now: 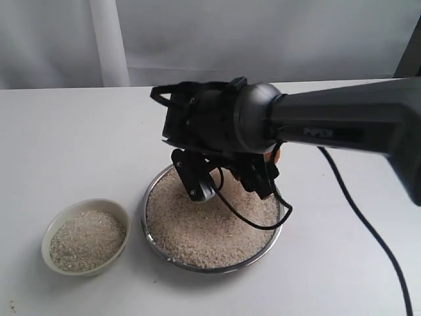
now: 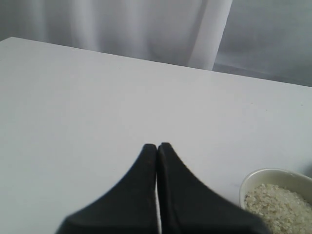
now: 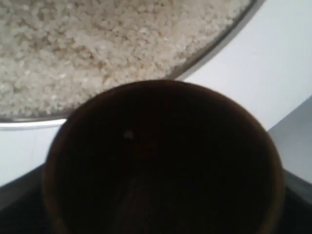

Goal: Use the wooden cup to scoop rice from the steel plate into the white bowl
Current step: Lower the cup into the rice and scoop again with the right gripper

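While over the steel plate [image 1: 197, 267], right fingers [image 1: 191, 176] wide around wooden cup [image 3: 161, 161]; left fingers [image 2: 141, 195] together.

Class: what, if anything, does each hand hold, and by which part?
The right hand holds the wooden cup by its outer sides; exact contact is hidden. The left hand, shut, holds nothing.

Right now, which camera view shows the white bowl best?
The exterior view: the whole white bowl shows there, full rim and the rice inside it. The left wrist view catches only part of it at the picture's edge. The right wrist view does not show it at all.
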{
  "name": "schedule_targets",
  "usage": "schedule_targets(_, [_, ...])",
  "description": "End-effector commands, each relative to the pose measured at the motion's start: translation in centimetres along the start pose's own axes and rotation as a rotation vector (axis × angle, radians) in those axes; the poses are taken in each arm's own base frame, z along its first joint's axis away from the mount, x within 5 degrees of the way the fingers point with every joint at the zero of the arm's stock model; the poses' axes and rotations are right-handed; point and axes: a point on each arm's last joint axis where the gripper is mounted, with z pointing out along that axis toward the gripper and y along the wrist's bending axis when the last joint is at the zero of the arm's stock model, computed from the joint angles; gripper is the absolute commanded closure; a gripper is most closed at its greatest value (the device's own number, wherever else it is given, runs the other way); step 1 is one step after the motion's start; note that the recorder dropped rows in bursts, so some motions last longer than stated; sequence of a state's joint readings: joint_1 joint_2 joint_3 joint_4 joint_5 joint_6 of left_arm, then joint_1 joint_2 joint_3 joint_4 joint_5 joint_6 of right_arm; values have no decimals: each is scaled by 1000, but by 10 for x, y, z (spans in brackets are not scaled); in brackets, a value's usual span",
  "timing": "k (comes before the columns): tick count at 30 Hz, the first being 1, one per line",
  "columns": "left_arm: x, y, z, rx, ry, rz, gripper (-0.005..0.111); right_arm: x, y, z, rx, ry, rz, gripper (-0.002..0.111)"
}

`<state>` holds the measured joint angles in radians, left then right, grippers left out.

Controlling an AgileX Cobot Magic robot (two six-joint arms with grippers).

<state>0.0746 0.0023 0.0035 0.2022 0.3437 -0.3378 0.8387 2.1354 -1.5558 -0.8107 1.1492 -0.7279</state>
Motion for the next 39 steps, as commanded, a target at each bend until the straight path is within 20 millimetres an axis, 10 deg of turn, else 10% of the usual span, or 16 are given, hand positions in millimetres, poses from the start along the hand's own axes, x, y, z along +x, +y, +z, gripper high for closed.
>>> schedule_targets(1, [-2,-1,-1,9,-10,-6,107,-10,0,17,28,54,-58,108])
schedule_targets(22, [-2,-1,-1,9,-10,-6,107,-37,6,42,25,17,-112,108])
schedule_targets(39, [-2,-1,-1,9,-10,-6,107,-62,12,25,69,-65,-144,108])
